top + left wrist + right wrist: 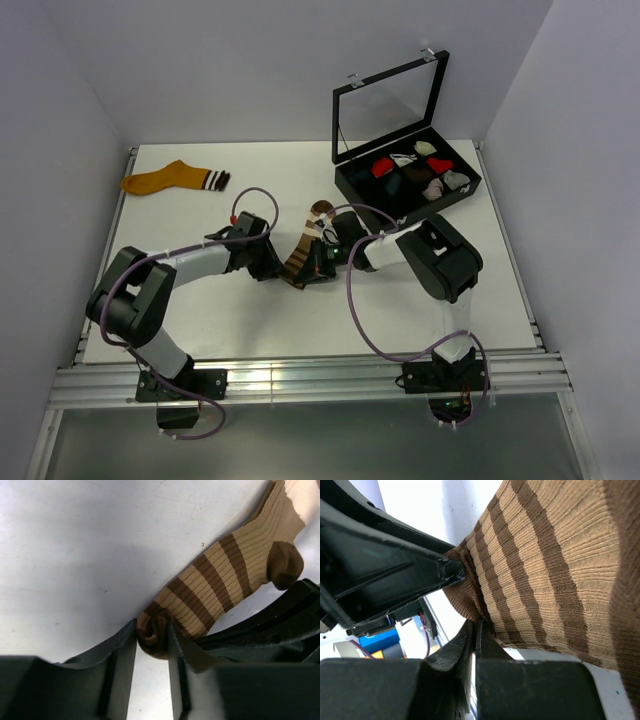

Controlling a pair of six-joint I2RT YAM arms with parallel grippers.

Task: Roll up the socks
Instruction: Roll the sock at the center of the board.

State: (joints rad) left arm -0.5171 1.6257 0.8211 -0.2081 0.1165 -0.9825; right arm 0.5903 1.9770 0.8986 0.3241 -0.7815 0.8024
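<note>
Currently left gripper (152,630) and right gripper (474,628) both clamp brown sock (303,245), nose to nose; orange sock (165,180), box (355,192) well apart.

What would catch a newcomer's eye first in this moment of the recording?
Both arms meet mid-table, their jaws shut on the brown striped sock, the left pair around its rolled end. The mustard sock lies flat and untouched at the far left, and an open black case of small sock bundles sits far right.
</note>
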